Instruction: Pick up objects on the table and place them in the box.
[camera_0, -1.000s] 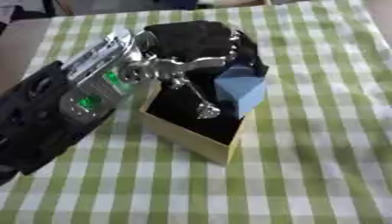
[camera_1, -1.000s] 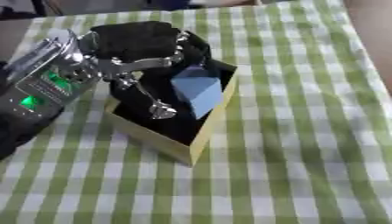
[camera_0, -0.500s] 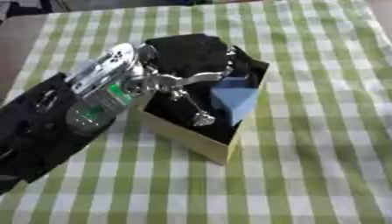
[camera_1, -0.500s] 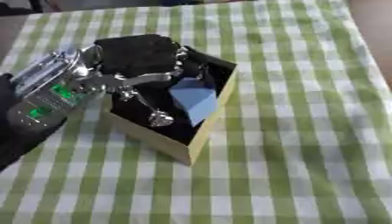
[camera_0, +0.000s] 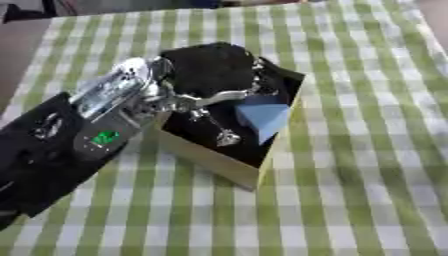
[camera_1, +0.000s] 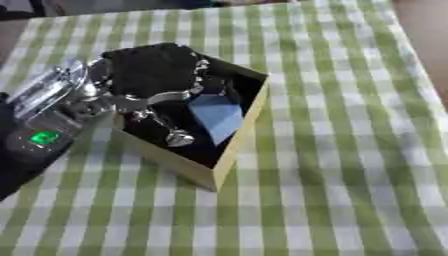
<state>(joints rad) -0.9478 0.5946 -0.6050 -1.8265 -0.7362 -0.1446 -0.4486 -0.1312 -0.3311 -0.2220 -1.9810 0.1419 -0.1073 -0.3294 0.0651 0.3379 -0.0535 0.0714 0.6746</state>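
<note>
left hand (camera_0: 197, 100), black and silver, reaching over pale yellow cardboard box (camera_0: 229, 165) on green-checked counter (camera_0: 367, 150), fingers holding blue wedge (camera_0: 262, 120) inside.

The box (camera_0: 219, 165) sits near the middle of the desk (camera_0: 367, 150), set cornerwise. Inside it, a wedge-shaped block (camera_0: 262, 119) is held toward the right wall. The left hand (camera_0: 188, 100) reaches in over the box's left edge, above its middle.
</note>
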